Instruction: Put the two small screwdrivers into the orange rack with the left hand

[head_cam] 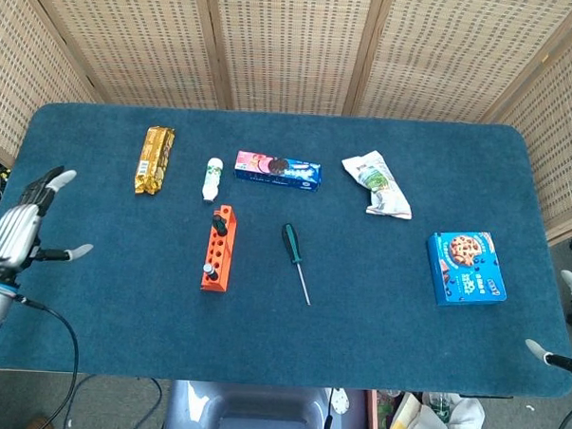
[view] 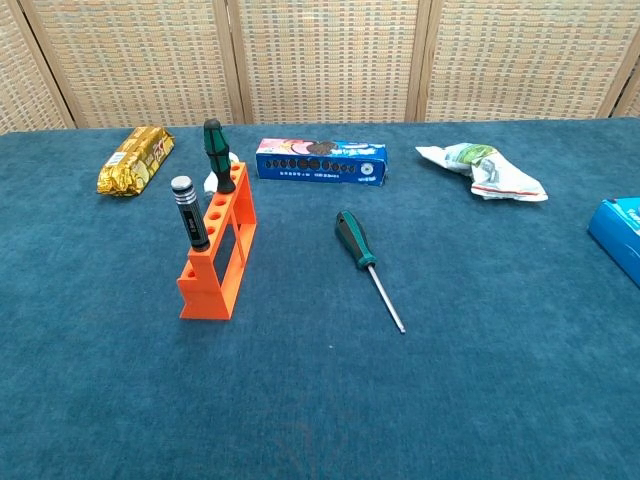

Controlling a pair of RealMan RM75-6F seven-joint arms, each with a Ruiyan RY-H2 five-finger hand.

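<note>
The orange rack (head_cam: 219, 256) (view: 222, 258) stands left of the table's middle. A green-handled screwdriver (head_cam: 219, 225) (view: 215, 154) stands upright in its far end. A black and silver-handled screwdriver (head_cam: 208, 267) (view: 187, 211) stands in its near end. A longer green-handled screwdriver (head_cam: 293, 251) (view: 356, 241) lies flat on the cloth to the right of the rack. My left hand (head_cam: 21, 228) hovers at the table's left edge, far from the rack, fingers spread and holding nothing; the chest view does not show it. Of my right hand (head_cam: 550, 351) only fingertips show, at the lower right edge, spread apart.
A gold snack bar (head_cam: 155, 158), a white bottle (head_cam: 212, 178) and a blue biscuit box (head_cam: 278, 169) lie behind the rack. A white and green bag (head_cam: 377, 186) and a blue cookie box (head_cam: 465, 268) lie on the right. The blue cloth table (head_cam: 377, 313) fills most of both views.
</note>
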